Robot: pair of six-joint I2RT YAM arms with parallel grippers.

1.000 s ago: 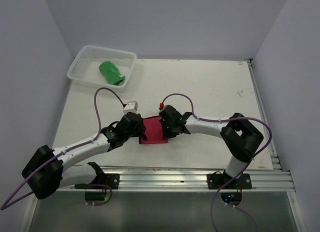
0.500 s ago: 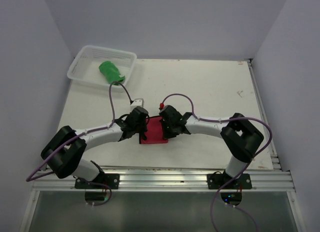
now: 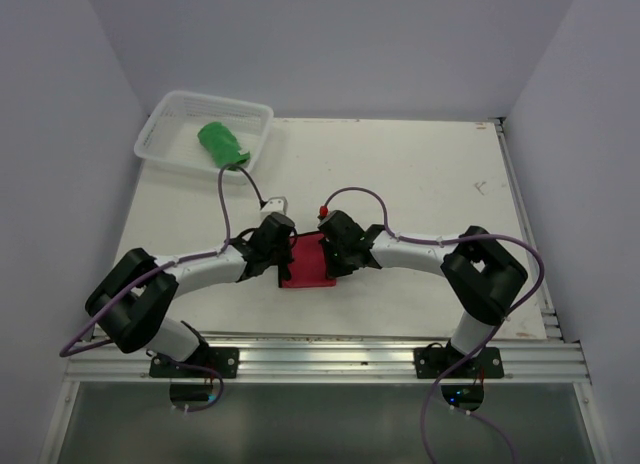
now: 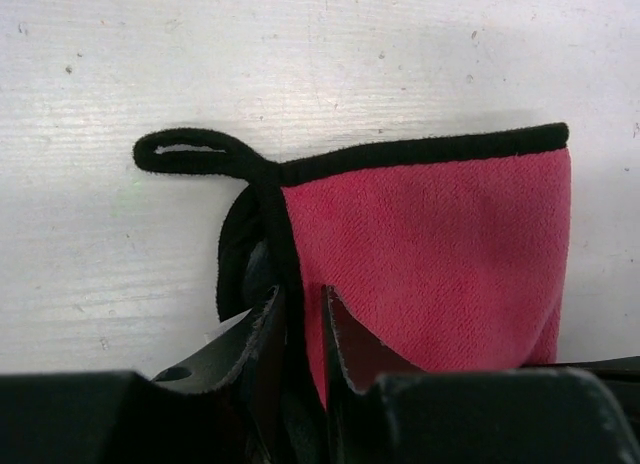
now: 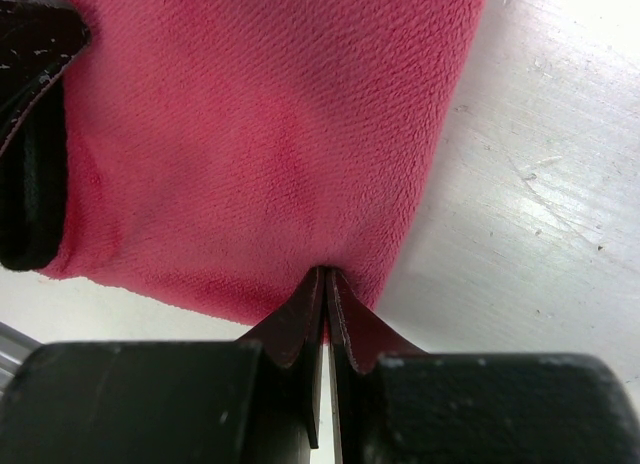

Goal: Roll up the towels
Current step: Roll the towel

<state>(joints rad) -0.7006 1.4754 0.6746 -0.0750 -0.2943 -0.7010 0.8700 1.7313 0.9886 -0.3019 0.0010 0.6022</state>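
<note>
Red towel [image 3: 308, 268] lies flat on the table [image 3: 420, 184], near the middle and toward the near edge, red face up. Both arms reach in on it from either side.

Left gripper [image 3: 285, 256] is at the towel's left edge. In my left wrist view the fingers [image 4: 262, 336] stand close together with the black-trimmed hem between them: still closing on the hem. That corner is raised a little, and some dark underside shows below the trim. A black hanging loop [image 4: 185, 152] sticks out from the far-left corner and lies flat on the table.

Right gripper [image 3: 329, 254] is at the towel's right edge. In my right wrist view the fingers [image 5: 292, 329] are pressed almost together, pinching a small pucker of red cloth at the tips.

Green towel [image 3: 222, 146] is rolled up in the white mesh basket [image 3: 160, 119] at the far left corner, well apart from both grippers.
</note>
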